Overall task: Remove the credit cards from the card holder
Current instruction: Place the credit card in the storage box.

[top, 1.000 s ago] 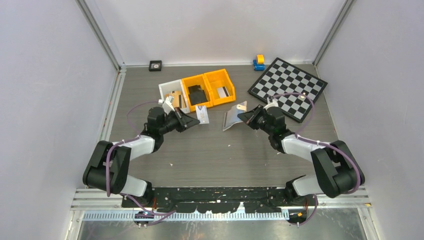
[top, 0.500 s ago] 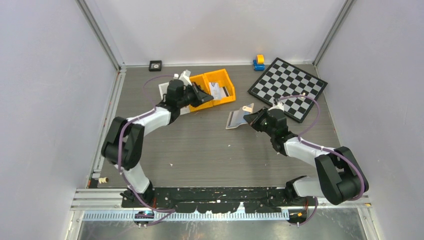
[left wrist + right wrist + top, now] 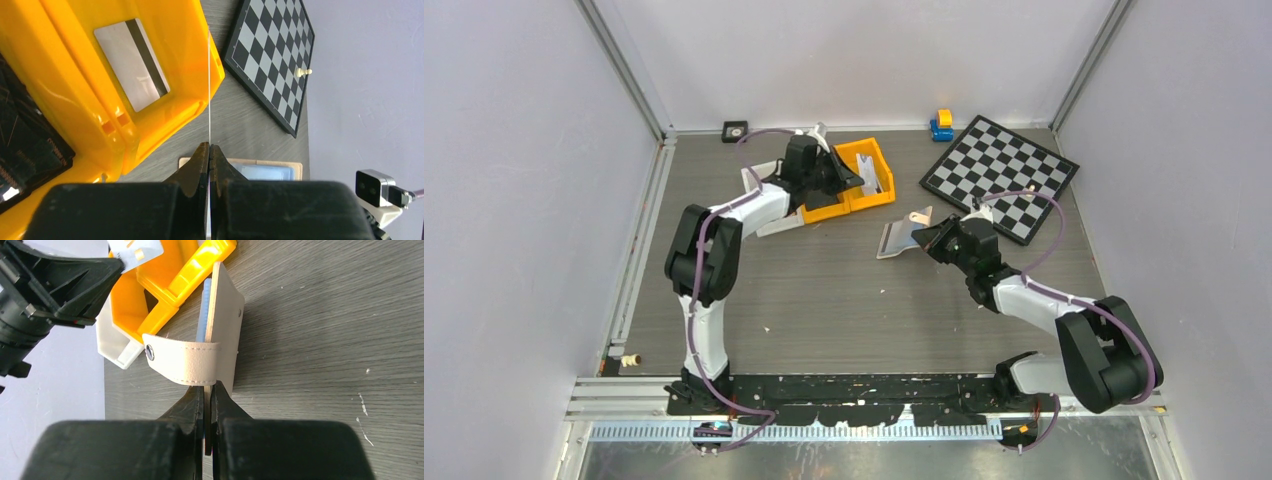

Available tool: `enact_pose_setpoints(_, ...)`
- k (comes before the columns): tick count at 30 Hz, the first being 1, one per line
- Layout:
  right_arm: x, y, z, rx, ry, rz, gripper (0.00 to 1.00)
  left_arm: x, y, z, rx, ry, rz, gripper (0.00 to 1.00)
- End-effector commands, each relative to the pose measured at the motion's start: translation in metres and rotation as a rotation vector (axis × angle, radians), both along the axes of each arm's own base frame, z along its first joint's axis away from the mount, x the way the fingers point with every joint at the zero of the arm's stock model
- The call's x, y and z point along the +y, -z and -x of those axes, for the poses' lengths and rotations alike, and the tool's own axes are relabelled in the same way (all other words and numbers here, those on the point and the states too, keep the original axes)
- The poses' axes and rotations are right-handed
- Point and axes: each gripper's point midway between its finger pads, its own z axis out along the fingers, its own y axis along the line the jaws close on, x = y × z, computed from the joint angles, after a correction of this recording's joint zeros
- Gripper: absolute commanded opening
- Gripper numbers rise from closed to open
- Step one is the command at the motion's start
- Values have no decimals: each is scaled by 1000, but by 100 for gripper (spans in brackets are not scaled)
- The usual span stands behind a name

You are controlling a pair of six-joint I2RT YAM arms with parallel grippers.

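My left gripper (image 3: 209, 146) is shut on a credit card (image 3: 209, 90), seen edge-on as a thin white line. It hangs over the right yellow bin (image 3: 165, 30), where a silvery striped credit card (image 3: 132, 70) lies flat. In the top view the left gripper (image 3: 856, 183) reaches over that bin. My right gripper (image 3: 209, 385) is shut on the beige card holder (image 3: 225, 325), held on edge just above the table with its strap (image 3: 182, 362) hanging out. From above, the card holder (image 3: 904, 235) sits left of the right gripper (image 3: 929, 238).
A second yellow bin (image 3: 819, 205) holds a black item (image 3: 30, 150), and a white bin (image 3: 764, 190) stands beside it. A chessboard (image 3: 1001, 175) lies at the back right, with a blue-and-yellow toy (image 3: 941, 124) and a small black square (image 3: 735, 130) by the back wall.
The left arm swung from beside the card holder back over the yellow bins, carrying the card. The right gripper tipped the holder slightly, then held still.
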Motion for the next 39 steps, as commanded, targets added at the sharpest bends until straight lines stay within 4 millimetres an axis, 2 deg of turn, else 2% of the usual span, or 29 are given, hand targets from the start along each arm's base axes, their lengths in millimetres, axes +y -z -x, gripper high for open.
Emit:
enact_pose_setpoints(1,-1,-28,-7,-92,19,-31,0,-6,-4,-19,-21,-7,-27,0)
enact_pose_setpoints(10,-2,-28,-7,-92,23,-29,0,-13,3,-42,-23,-2,-63,2)
enact_pose_setpoints(12,-2,-30,-7,-96,21,-31,0,-14,-1,-46,-37,2,-63,8)
enact_pose_setpoints(16,-2,-32,-6,-105,21,-28,0,-14,-4,-44,-30,13,-69,28)
enact_pose_setpoints(18,-3,-32,-6,-104,21,-25,0,-13,-16,-40,-45,24,-78,36)
enact_pose_setpoints(21,-2,-32,-6,-107,15,-23,1,-8,-35,-25,-73,39,-107,41)
enact_pose_setpoints(27,3,-30,-8,-108,-14,-22,0,22,-66,29,-143,18,-161,51)
enact_pose_setpoints(28,5,-30,-8,-106,-20,-22,1,29,-72,39,-157,8,-170,54)
enact_pose_setpoints(30,11,-28,-8,-102,-54,-34,1,44,-75,61,-171,-24,-198,69)
enact_pose_setpoints(32,20,-26,-9,-93,-92,-49,1,60,-77,83,-186,-65,-211,91)
enact_pose_setpoints(33,22,-24,-10,-87,-101,-57,1,66,-77,93,-196,-85,-199,99)
enact_pose_setpoints(35,27,-25,-12,-88,-115,-83,1,82,-78,108,-207,-157,-138,100)
enact_pose_setpoints(37,27,-30,-11,-104,-95,-132,1,102,-58,115,-136,-257,-66,100)
enact_pose_setpoints(38,27,-35,-11,-117,-89,-149,1,107,-56,117,-132,-277,-18,100)
enact_pose_setpoints(39,29,-44,-13,-131,-96,-152,1,109,-43,123,-116,-278,10,100)
